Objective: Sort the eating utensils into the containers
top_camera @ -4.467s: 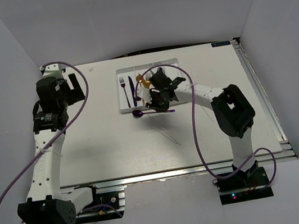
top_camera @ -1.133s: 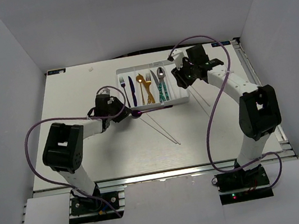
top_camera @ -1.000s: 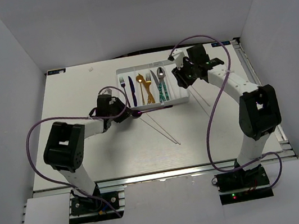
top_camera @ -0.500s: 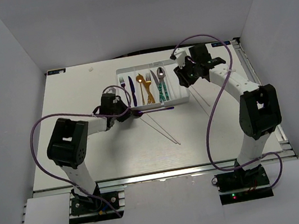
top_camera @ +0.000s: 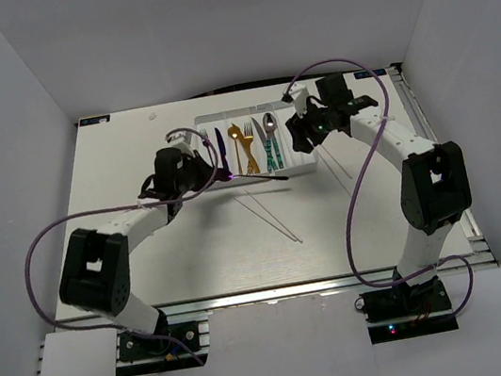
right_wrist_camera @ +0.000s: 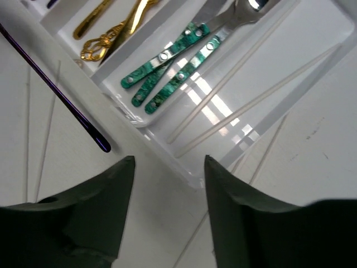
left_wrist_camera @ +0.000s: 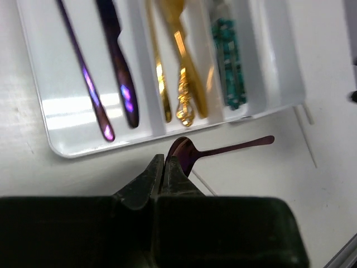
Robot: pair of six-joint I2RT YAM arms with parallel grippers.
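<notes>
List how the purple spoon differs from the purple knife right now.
The purple spoon is pinched at its bowl by the shut left gripper; the purple knife is untouched. The spoon is outside the tray, just off its near wall; the knife lies inside it beside a purple fork. The spoon points roughly along the tray's long side; the knife runs crosswise to it. Both share the iridescent purple finish.

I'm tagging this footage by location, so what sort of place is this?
Probably a robotics lab test cell: a left arm and right arm bolted at the edge of a white table, plain white panels around it, one cutlery tray.
</notes>
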